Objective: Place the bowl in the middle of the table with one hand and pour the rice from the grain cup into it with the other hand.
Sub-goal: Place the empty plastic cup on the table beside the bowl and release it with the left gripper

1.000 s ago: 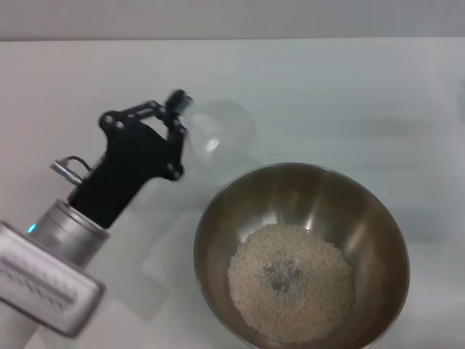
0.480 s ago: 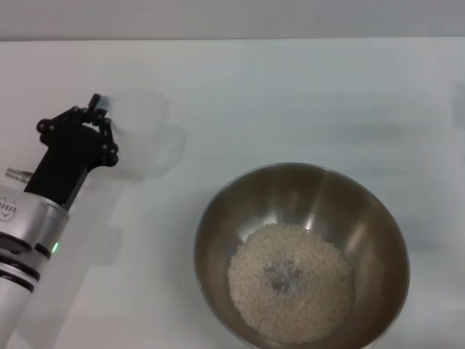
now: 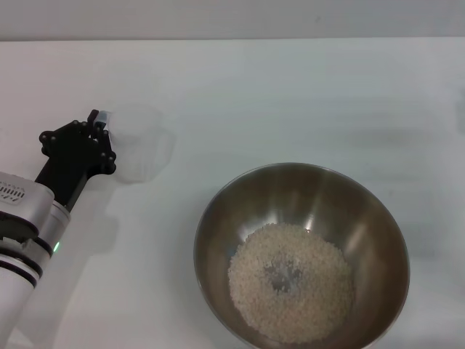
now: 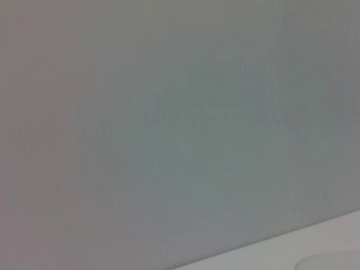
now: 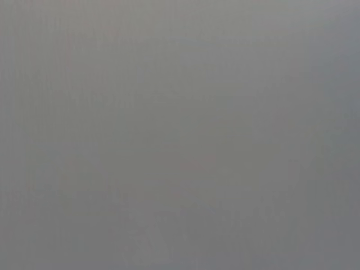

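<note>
The steel bowl (image 3: 218, 200) stands on the white table (image 3: 305, 94) at the front, right of centre, with a pale heap of rice (image 3: 290, 280) in its bottom. The transparent grain cup (image 3: 139, 143) looks empty and stands upright at the left, well clear of the bowl. My left gripper (image 3: 105, 142) is beside the cup on its left, shut on its side where the handle is. A pale rim (image 4: 333, 262) shows at the edge of the left wrist view. My right gripper is out of view; its wrist view shows only plain grey.
The table's far edge (image 3: 232, 39) runs across the top of the head view. My left arm (image 3: 25, 225) comes in from the lower left corner. The left wrist view shows a grey wall and a strip of table (image 4: 270, 256).
My left gripper has carried the cup from beside the bowl's rim out to the left and turned it upright, down to the table. The bowl and rice have not moved.
</note>
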You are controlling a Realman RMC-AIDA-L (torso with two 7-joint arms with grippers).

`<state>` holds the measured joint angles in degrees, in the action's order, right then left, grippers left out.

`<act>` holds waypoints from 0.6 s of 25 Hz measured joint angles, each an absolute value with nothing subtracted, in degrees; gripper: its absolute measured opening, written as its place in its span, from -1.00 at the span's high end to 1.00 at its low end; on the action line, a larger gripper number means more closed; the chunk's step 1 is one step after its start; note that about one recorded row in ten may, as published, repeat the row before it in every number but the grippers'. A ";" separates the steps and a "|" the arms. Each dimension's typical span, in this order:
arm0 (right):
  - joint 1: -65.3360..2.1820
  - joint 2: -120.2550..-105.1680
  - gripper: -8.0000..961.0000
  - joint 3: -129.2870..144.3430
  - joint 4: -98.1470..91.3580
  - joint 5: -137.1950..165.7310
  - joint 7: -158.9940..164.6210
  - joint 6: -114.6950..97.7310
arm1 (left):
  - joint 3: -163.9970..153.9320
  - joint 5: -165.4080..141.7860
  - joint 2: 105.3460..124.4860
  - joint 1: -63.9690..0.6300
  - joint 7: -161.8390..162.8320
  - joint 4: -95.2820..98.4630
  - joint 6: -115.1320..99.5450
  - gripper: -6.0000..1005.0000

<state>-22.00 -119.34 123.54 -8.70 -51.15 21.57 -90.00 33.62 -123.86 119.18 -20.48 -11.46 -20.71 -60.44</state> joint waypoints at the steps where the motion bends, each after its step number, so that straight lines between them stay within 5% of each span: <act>1: -22.00 -119.34 -0.03 123.54 -8.70 -51.15 21.57 -90.00 | 33.62 -123.86 119.18 -20.48 -11.46 -20.71 -60.44 0.84; 15: -21.89 -119.36 -0.03 123.72 -8.70 -50.40 22.80 -90.01 | 33.24 -123.91 119.17 -20.46 -11.32 -20.03 -58.10 0.83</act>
